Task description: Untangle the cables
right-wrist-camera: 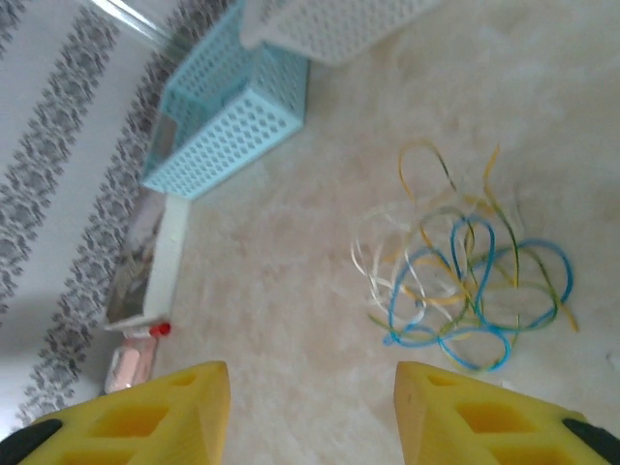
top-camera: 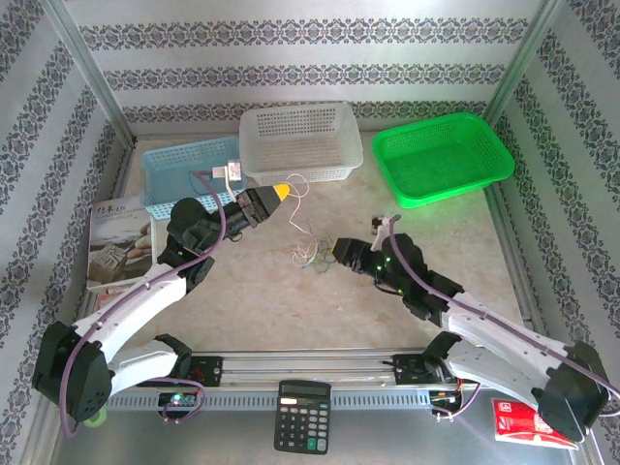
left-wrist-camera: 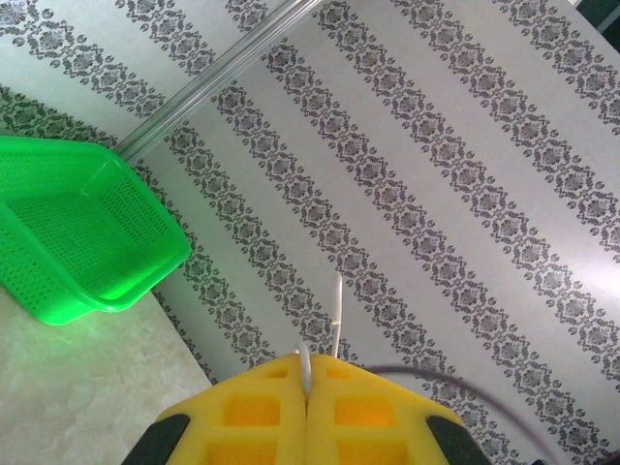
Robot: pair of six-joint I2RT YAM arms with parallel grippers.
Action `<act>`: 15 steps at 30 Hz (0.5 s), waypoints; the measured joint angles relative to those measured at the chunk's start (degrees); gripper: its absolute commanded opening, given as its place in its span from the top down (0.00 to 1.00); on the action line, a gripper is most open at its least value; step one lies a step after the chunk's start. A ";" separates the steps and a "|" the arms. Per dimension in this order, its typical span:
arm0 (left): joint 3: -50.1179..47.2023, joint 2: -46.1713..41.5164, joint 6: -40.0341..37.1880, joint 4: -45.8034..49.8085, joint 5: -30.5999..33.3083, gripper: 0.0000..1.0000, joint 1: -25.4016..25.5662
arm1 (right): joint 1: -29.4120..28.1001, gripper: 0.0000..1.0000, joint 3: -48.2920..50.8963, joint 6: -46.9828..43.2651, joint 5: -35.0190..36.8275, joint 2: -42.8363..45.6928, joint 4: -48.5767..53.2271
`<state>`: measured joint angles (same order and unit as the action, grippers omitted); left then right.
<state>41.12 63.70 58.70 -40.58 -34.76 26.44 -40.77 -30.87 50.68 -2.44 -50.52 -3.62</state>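
Cables (right-wrist-camera: 465,281): thin limp loops, blue, tan and whitish, heaped on the mottled beige table (top-camera: 262,310) in front of the white mesh basket (top-camera: 300,140).
Left pincer (left-wrist-camera: 306,373): my yellow pads are closed, pinching one whitish strand.
Right pincer (right-wrist-camera: 310,373): my pads are parted and hold nothing.
Writing: the characters on the book cover (top-camera: 116,242) are too small to read.

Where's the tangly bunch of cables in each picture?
Top external: the cables lie mid-table between the arms, and one of them runs up to the left gripper.
Left wrist: a whitish cable pokes up from the shut yellow jaws.
Right wrist: the cables lie right of centre, beyond the right gripper and its open jaws.
Shared landmark: the striped patterned wall.
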 measured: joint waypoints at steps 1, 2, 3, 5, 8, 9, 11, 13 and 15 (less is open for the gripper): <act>-0.28 0.07 -0.15 -0.09 -0.13 1.00 0.00 | 0.55 0.43 -1.92 -0.61 -0.13 0.20 1.05; -0.63 0.24 -0.20 -0.26 -0.26 1.00 0.00 | 1.07 0.41 -4.46 -1.49 -0.50 0.15 2.05; -1.01 0.48 -0.22 -0.44 -0.44 1.00 0.00 | 1.51 0.40 -7.02 -2.40 -0.96 -0.22 2.67; -1.70 1.01 -0.35 -0.68 -0.68 1.00 0.00 | 1.66 0.39 -11.74 -3.78 -2.19 -1.55 3.13; -2.38 1.68 -0.39 -0.70 -0.90 1.00 0.00 | 1.62 0.38 -17.77 -5.73 -4.55 -4.79 3.06; -2.43 1.86 -0.39 -0.72 -0.90 1.00 0.00 | 1.49 0.38 -19.26 -6.16 -5.11 -5.99 3.02; -2.43 1.99 -0.39 -0.87 -1.05 1.00 0.00 | 1.01 0.38 -21.16 -6.91 -5.79 -8.09 3.02; -2.43 1.99 -0.39 -1.09 -1.09 1.00 0.00 | 0.20 0.38 -22.32 -7.43 -6.29 -10.05 2.99; -2.43 1.99 -0.39 -1.16 -1.14 1.00 0.00 | -0.55 0.38 -22.97 -7.63 -6.71 -11.61 2.99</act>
<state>38.70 65.69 58.30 -41.74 -35.90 26.44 -41.32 -53.84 43.05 -9.15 -62.13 -0.62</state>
